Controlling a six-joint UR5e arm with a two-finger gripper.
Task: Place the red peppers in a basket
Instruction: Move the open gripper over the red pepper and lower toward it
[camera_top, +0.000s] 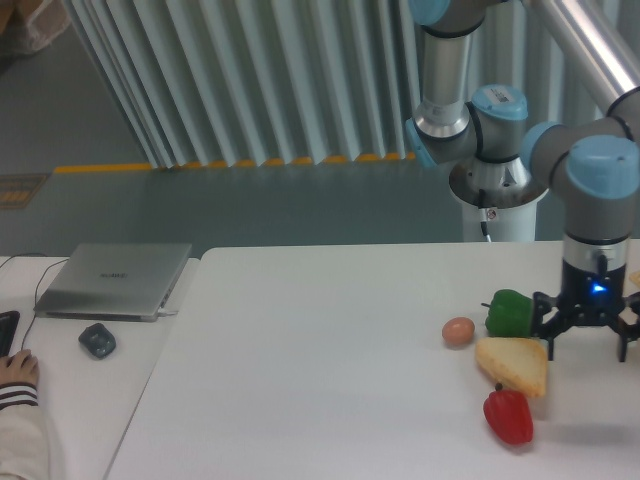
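Arm: reaches down from the upper right, wrist vertical, blue light lit on its lower end.
Tool (588, 338): points straight down, dark fingers spread wide apart, gripping nothing, low at the right.

The UR5e arm (470, 90) has silver-grey metal tubes, pale blue joint caps and a round grey base. Its black two-finger gripper (588, 338) carries a small glowing blue light above spidery fingers.
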